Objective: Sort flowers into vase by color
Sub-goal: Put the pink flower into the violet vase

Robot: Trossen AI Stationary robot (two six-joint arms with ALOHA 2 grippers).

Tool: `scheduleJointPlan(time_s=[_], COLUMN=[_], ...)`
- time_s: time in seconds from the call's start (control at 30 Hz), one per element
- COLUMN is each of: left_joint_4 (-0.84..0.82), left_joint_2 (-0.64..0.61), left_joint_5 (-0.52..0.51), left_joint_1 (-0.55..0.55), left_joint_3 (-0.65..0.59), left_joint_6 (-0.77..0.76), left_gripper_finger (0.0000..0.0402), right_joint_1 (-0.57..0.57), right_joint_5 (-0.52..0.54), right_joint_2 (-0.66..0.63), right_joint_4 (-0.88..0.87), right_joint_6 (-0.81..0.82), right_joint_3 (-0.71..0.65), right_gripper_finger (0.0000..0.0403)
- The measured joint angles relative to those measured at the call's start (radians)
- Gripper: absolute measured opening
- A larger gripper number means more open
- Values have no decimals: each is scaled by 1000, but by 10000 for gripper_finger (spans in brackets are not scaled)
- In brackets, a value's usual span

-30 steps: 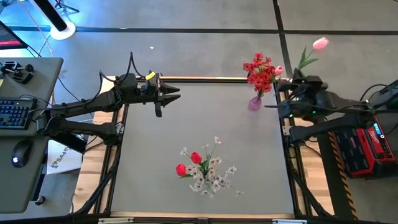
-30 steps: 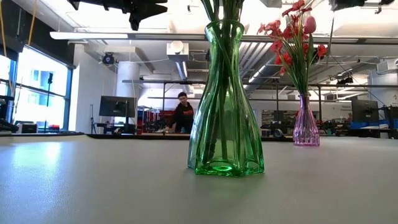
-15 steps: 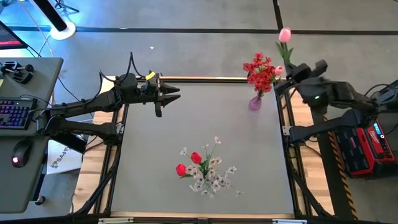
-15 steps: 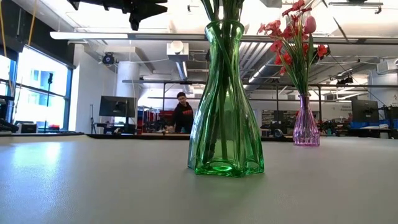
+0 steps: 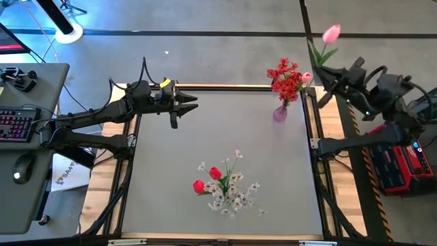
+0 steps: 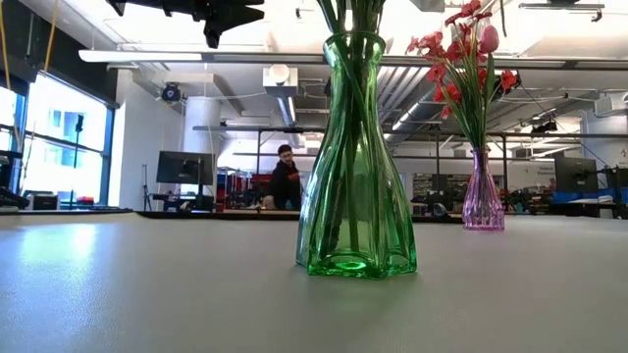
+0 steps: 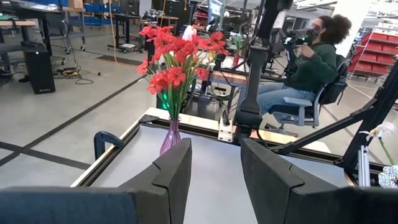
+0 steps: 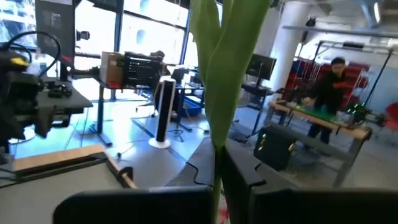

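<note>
A pink tulip [image 5: 332,33] on a green stem is held by my shut right gripper [image 5: 328,76], high beyond the table's far right corner. Its long green leaf [image 8: 227,56] fills the right wrist view; the blossom is out of that view. A purple vase [image 5: 280,113] with red blossom clusters [image 5: 287,78] stands at the far right of the table. A green glass vase [image 6: 355,157] near the table's middle holds red tulips [image 5: 215,173] and white sprays [image 5: 235,195]. My left gripper [image 5: 186,104] hangs open at the far left, nothing between its fingers [image 7: 171,180]. My right gripper pinches the tulip's thin green stem [image 8: 216,158] between its two fingers, below the leaf. The fingers lie across the stem. The tulip is lifted clear of everything and stands up from the fingers, its blossom at the top.
The table's wooden frame [image 5: 225,87] borders the grey top. A desk with a keyboard [image 5: 15,123] stands left of the table, and a red case [image 5: 403,160] right of it. A person [image 7: 305,68] stands beyond the far side.
My right gripper has risen and rolled while staying shut on the stem. The pink tulip has gone up with it, its blossom swinging first toward the left and then back toward the right. The left arm and both vases have kept still.
</note>
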Motion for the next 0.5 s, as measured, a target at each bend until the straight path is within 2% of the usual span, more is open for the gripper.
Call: scheduleJointPlan(time_s=[0.13,0.3,0.5], left_joint_4=[0,0,0], left_joint_2=[0,0,0], left_joint_5=[0,0,0], left_joint_1=[0,0,0], left_joint_3=[0,0,0], left_joint_6=[0,0,0], left_gripper_finger=[129,129,129], right_joint_1=[-7,-8,-15], right_joint_5=[-12,-54,-22], right_joint_2=[-136,-320,-489], right_joint_4=[86,359,637], right_joint_6=[36,-52,-183], right_joint_3=[-215,-527,-822], right_gripper_finger=[0,0,0])
